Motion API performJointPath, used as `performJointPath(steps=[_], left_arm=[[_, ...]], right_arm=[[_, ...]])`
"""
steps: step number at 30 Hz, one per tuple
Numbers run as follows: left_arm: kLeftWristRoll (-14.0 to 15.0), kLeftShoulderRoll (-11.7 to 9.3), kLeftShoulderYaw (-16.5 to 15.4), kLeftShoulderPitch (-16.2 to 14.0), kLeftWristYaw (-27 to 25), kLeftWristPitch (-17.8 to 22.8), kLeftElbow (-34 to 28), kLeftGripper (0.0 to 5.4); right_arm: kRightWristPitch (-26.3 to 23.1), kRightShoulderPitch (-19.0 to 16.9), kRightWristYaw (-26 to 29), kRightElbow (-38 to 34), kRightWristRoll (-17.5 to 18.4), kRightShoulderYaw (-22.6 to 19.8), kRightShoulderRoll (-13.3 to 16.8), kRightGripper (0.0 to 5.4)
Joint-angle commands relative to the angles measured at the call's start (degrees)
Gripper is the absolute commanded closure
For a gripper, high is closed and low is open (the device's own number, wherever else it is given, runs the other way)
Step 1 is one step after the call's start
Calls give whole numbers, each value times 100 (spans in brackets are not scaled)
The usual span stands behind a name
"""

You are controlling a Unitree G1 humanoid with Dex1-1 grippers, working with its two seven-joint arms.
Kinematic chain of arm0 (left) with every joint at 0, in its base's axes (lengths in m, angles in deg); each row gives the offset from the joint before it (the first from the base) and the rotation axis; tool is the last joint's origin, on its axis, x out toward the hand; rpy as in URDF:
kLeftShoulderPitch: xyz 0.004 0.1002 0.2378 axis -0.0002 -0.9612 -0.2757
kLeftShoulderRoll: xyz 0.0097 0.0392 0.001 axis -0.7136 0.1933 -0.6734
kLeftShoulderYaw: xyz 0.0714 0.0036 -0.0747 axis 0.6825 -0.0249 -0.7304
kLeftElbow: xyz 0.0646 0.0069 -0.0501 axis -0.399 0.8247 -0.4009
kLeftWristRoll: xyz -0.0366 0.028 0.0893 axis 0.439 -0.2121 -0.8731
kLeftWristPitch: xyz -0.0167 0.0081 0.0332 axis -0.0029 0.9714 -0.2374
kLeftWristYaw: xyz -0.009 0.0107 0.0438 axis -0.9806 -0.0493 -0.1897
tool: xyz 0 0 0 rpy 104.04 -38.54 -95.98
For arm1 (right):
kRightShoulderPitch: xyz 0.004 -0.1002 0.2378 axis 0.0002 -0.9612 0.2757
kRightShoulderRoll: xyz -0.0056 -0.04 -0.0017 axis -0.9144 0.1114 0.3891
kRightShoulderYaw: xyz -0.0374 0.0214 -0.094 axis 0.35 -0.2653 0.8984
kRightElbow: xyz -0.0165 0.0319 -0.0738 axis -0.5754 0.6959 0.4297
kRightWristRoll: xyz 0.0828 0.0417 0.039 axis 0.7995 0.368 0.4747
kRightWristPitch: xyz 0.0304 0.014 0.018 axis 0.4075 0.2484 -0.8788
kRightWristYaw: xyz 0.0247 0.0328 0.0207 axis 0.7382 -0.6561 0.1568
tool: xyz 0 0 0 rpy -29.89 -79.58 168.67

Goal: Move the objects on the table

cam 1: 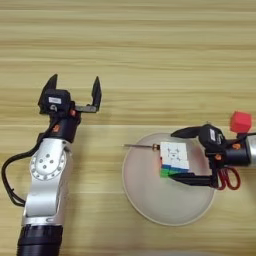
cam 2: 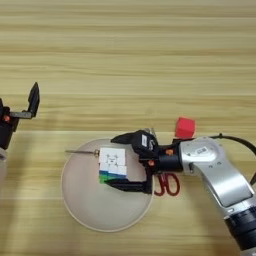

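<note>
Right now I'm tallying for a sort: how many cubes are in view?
2. The puzzle cube sits on the plate, between the right gripper fingers. The small red cube rests on the table beyond the plate's right side.

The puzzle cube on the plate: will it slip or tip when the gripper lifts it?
The puzzle cube has flat sides facing the right gripper fingers, so it probably holds steady. Its faces look smooth, so some slip is possible. On the plate it sits flat and seems unlikely to roll.
</note>
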Motion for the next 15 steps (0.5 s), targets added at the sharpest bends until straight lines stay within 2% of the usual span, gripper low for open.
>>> performJointPath(steps=[1, 6, 13, 15], left_arm=[[46, 3, 15, -8, -19, -10, -74, 0], [37, 12, 25, -20, -12, -7, -99, 0], [36, 20, 24, -15, -8, -21, -86, 0], [36, 20, 21, -13, -6, -24, -83, 0]], right_arm=[[154, 24, -91, 134, -194, 70, -6, 3], [260, 35, -151, 282, -332, 103, -10, 76], [311, 41, -158, 321, -355, 89, -26, 161], [316, 39, -153, 325, -350, 88, -23, 201]])
